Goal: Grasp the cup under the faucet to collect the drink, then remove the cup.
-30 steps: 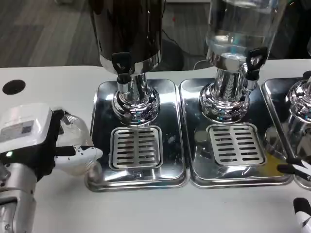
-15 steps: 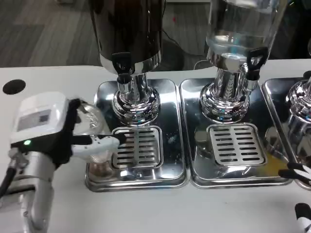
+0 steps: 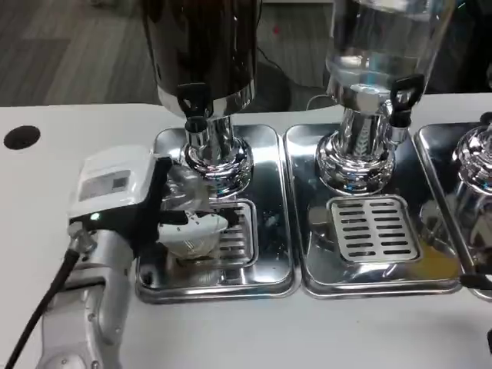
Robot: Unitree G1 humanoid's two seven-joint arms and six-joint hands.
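Note:
My left hand (image 3: 134,200) grips a clear plastic cup (image 3: 188,211) and holds it over the slotted drip grate (image 3: 234,234) of the left steel tray (image 3: 269,192). The cup sits just below and in front of the black faucet (image 3: 192,100) of the dark dispenser (image 3: 204,46). Its fingers (image 3: 196,223) wrap around the cup's front. The cup's rim is partly hidden by the hand. Of my right hand only dark fingertips (image 3: 477,280) show at the right edge, too little to tell how they lie.
A clear dispenser (image 3: 377,46) with its own black tap (image 3: 403,92) stands on a second tray with a grate (image 3: 374,228). A third dispenser base (image 3: 477,157) sits at the far right. A black hole (image 3: 21,137) marks the table at left.
My left hand has carried the cup rightward from the table's left side onto the left tray, ending under the dark dispenser's faucet. The right hand has slid further out of the picture.

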